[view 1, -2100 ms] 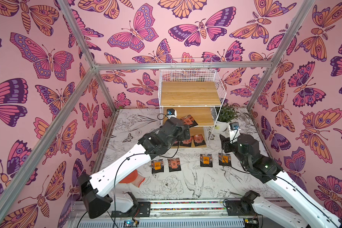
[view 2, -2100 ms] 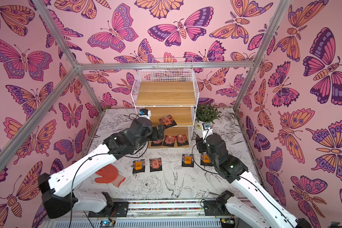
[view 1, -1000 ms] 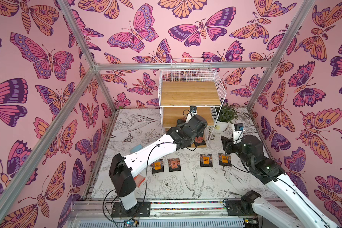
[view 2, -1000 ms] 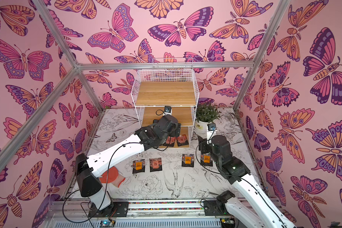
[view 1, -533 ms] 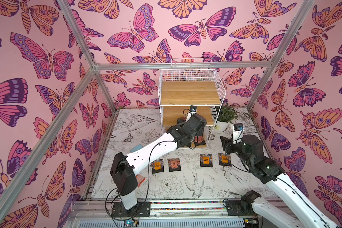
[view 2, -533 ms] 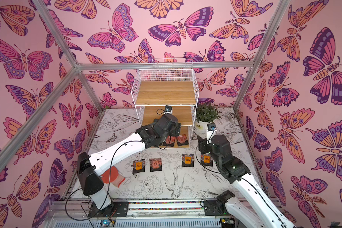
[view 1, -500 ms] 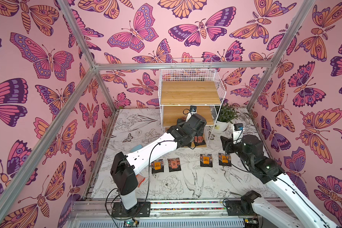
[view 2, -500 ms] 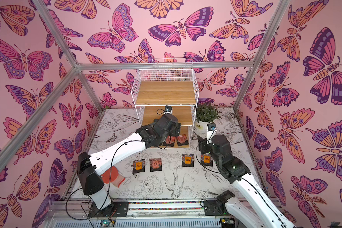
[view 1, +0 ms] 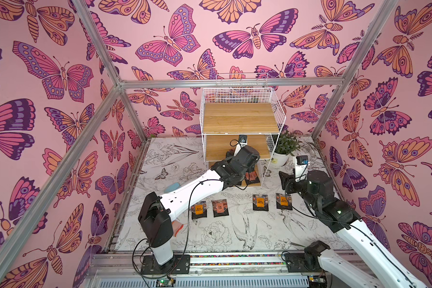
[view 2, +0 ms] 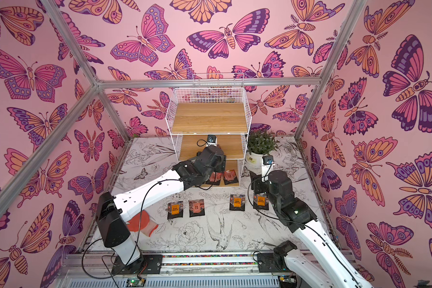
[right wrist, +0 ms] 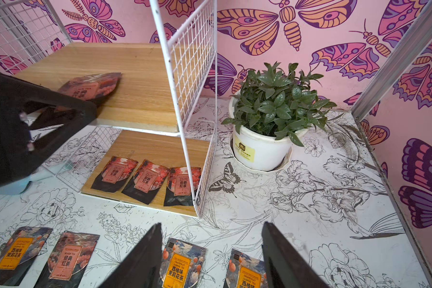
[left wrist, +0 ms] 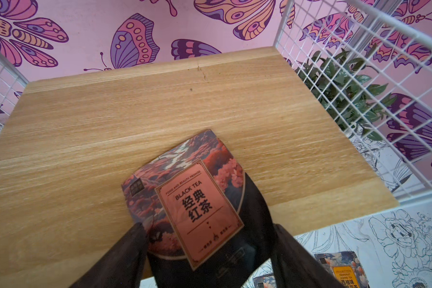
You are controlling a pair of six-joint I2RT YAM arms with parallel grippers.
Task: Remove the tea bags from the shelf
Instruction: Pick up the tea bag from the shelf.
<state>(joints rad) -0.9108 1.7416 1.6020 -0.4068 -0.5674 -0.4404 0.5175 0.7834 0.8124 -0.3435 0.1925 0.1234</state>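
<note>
A green leafy plant (right wrist: 277, 102) grows in a white pot (right wrist: 260, 149) with a yellow label (right wrist: 246, 149). It stands near the far right corner of the table. The table cover (view 1: 235, 232) is white, printed with black line drawings of flowers, birds and butterflies. An orange glove (view 2: 142, 224) lies on it near the front left, partly hidden. Farther back on the left lies a small pale blue thing (view 1: 173, 187), perhaps a sponge; too little of it shows to say. Pink butterfly wallpaper (view 1: 60, 74) covers the walls, and silver metal bars (view 1: 230, 82) run along their edges.
</note>
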